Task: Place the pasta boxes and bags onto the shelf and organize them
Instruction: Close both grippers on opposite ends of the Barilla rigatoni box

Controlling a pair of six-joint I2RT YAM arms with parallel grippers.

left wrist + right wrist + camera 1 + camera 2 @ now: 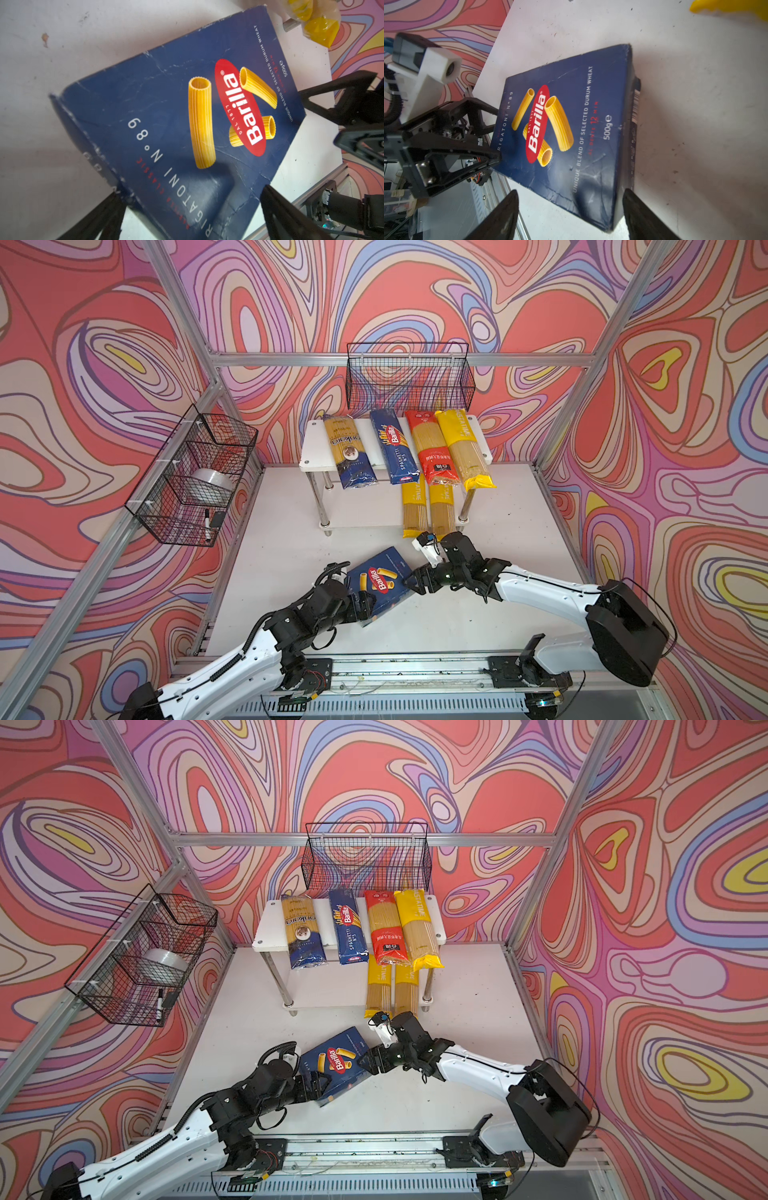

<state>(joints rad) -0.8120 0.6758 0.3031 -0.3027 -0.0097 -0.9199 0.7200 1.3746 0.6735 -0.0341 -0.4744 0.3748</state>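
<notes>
1. Rigatoni box sits on the bench, skewed, lower centre in both top views, in front of the shelf.
2. Left claw straddles the box's lower-left end; in the left wrist view both fingers touch it.
3. Right claw is spread, straddling the box's right corner.
4. Top board, left to right, side by side: dark blue bag, spaghetti box, red bag, yellow bag. Their front ends overhang.
5. Lower board, right half: two yellow bags, touching.
</notes>
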